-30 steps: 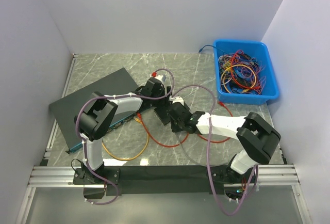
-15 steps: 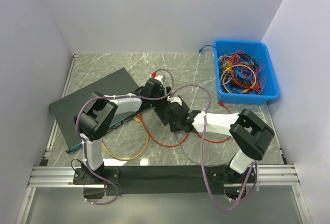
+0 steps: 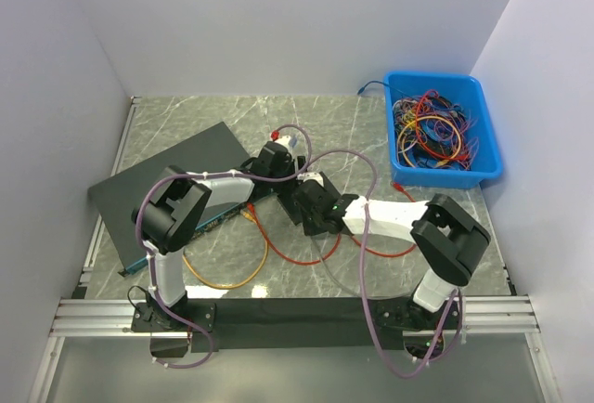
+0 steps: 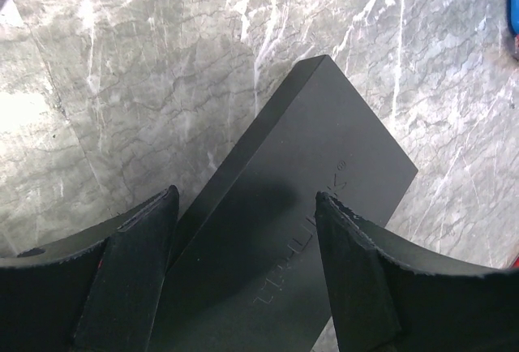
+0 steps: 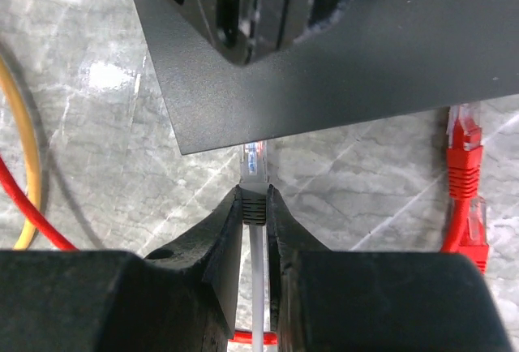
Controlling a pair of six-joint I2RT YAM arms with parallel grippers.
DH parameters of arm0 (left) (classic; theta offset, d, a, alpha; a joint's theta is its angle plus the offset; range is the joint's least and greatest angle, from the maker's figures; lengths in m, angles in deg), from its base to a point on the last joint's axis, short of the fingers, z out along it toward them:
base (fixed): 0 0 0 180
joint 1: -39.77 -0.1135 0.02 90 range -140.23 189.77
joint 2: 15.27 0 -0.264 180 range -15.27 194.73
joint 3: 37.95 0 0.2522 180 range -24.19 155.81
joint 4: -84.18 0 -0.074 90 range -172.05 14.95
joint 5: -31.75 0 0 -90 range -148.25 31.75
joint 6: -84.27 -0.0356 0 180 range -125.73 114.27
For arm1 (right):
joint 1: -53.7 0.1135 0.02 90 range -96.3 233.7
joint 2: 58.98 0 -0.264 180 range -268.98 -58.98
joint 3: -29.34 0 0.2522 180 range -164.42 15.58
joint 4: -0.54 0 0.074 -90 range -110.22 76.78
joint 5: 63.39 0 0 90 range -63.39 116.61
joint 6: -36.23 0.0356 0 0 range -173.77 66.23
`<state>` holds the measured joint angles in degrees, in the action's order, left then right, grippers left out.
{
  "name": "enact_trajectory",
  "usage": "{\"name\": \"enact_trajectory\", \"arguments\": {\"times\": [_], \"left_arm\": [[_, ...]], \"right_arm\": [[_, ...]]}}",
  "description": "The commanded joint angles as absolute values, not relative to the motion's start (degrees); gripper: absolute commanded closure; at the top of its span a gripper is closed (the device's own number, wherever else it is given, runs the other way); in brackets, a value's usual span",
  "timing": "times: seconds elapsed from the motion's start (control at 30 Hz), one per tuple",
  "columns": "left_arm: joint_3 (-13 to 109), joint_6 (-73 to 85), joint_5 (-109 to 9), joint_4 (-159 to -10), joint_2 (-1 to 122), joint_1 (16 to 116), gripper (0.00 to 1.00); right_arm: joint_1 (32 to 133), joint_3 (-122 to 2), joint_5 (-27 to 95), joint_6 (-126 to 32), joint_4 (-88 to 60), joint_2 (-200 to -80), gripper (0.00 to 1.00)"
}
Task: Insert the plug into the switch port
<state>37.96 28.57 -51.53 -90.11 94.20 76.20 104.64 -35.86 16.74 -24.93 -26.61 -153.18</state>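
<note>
Under the switch point(image 5: 365, 52) edge, plug point(image 5: 255, 161) tip hides.

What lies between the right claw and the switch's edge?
Right wrist view: only the plug, pinched by the right claw, spans the bare marble up to the switch.

Right pincer point(image 5: 255, 199) and plug point(image 5: 255, 160) nearer the switch point(image 5: 389, 52) edge than before.

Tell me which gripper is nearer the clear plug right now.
Right. The right gripper is shut on the clear plug, whose tip sits at the switch edge. The left gripper is farther along the switch, one finger at each side of its body.
</note>
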Motion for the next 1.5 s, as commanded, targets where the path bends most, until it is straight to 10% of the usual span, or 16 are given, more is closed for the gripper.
{"name": "enact_trajectory", "arguments": {"times": [0.0, 1.47], "left_arm": [[36.37, 29.42, -49.64, -88.29, 93.18, 76.42, 0.26], [29.69, 25.64, -43.66, -92.95, 94.24, 78.36, 0.53]], "right_arm": [[104.24, -39.52, 16.59, -25.29, -23.07, -154.6, 1.0], [104.06, -32.23, 6.31, -34.08, -3.39, -147.58, 1.0]]}}
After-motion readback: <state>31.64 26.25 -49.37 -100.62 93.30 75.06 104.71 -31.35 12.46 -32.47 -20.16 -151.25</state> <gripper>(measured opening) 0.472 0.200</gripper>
